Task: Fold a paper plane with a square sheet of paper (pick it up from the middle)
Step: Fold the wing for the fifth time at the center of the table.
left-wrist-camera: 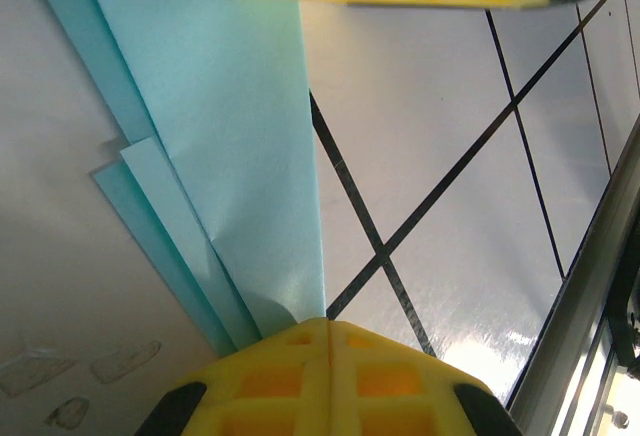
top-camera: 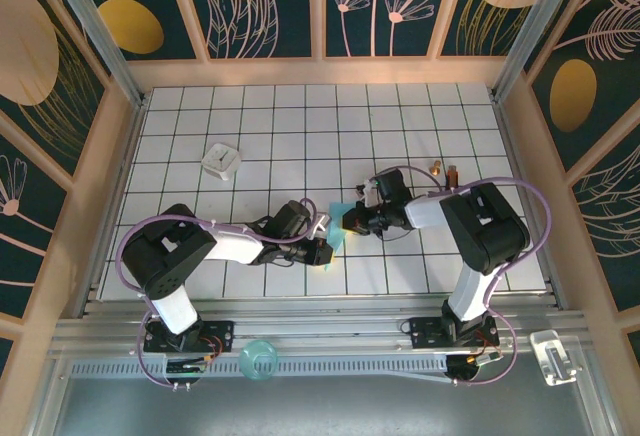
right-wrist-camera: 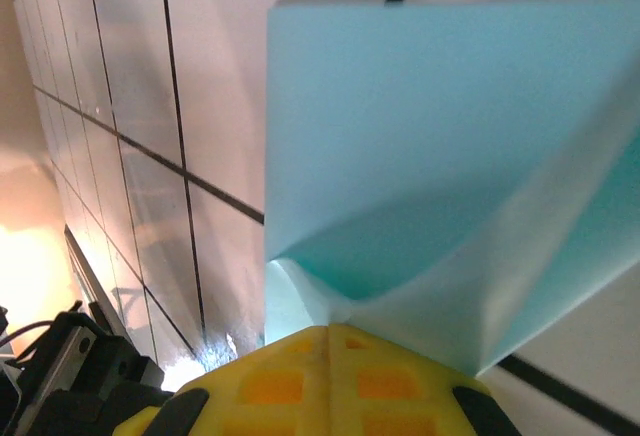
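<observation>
While the folded light-blue sheet of paper (right-wrist-camera: 420,156) sat to the near right of the white block (top-camera: 221,160), left gripper (left-wrist-camera: 328,328) and right gripper (right-wrist-camera: 326,334) — fingers pressed together — each pinched its edge.

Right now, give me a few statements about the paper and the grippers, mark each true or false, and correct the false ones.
1. The left gripper and the right gripper are both shut on the light-blue paper. True.
2. The paper lies flat in a single layer. False: the left wrist view shows folded layers, and the right wrist view shows it bent.
3. The white block sits apart from both grippers, farther back on the left. True.
4. The paper is at the far right corner of the table. False: it is between the two grippers, near the middle of the table.
</observation>
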`<state>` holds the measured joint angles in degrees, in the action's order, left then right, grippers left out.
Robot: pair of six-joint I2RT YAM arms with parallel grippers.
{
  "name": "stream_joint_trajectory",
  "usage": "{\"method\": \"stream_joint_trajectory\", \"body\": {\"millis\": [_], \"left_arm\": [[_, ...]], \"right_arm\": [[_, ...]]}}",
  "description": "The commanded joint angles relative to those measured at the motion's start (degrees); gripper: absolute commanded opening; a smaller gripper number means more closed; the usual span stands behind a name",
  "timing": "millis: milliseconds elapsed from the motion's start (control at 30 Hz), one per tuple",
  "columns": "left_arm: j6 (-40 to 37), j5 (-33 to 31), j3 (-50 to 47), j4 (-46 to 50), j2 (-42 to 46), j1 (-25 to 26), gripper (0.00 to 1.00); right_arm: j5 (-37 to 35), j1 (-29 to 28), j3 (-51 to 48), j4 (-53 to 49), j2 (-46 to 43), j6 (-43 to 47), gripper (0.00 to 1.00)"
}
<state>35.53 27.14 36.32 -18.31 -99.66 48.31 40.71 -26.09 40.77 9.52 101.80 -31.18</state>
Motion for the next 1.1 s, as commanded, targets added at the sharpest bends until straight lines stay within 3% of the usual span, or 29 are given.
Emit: {"method": "stream_joint_trajectory", "body": {"millis": [0,633,900,1067], "left_arm": [[-2.22,-5.16,-4.76,14.26,-5.05,-0.06,0.0],[-1.85,-4.81,-5.02,13.04,-5.2,-0.11,0.0],[-0.51,-3.94,-3.93,12.16,-4.93,-0.12,0.0],[0.37,-3.46,-3.27,11.85,-4.25,-0.05,0.0]], "right_arm": [[-7.71,3.58,1.12,-2.17,3.04,2.63,0.04],[-8.63,12.2,7.05,-1.85,6.99,0.56,0.03],[-4.9,12.16,3.96,0.15,-4.41,0.68,0.04],[-5.73,7.03,-1.11,-0.55,-12.15,0.38,0.05]]}}
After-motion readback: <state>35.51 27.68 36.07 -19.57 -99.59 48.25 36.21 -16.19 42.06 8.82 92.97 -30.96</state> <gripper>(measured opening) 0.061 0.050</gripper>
